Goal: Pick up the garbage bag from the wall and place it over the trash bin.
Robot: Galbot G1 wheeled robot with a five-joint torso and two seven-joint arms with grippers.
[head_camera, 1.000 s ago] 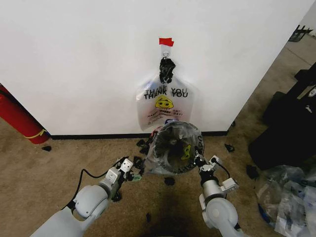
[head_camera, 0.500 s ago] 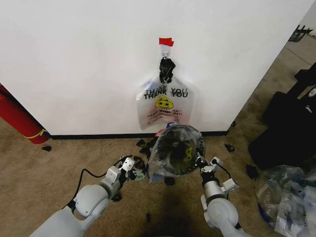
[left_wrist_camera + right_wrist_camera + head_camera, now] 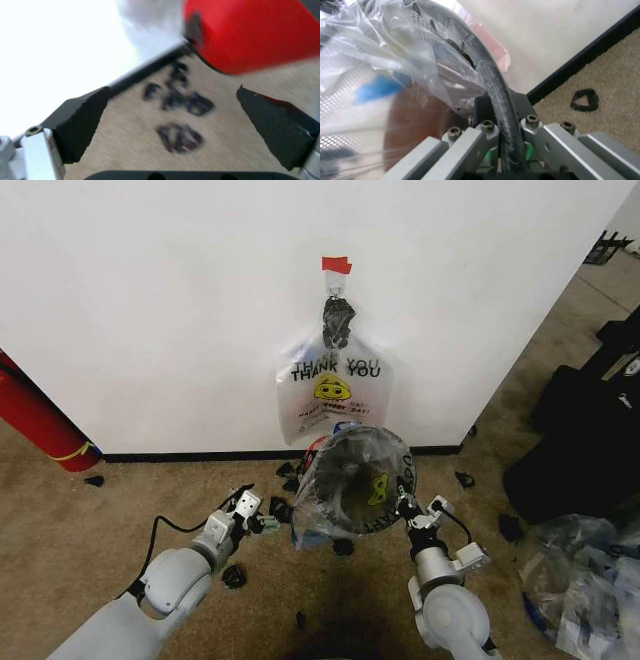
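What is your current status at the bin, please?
Right gripper clamped on trash bin rim, bin tilted. Left gripper open, off the bag. Garbage bag draped over the bin. Black scraps on carpet nearby.

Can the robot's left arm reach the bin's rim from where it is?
Probably yes. The left gripper is open, low over the carpet beside the trash bin, with only small black scraps between them. The garbage bag covers that side, so it would meet plastic first.
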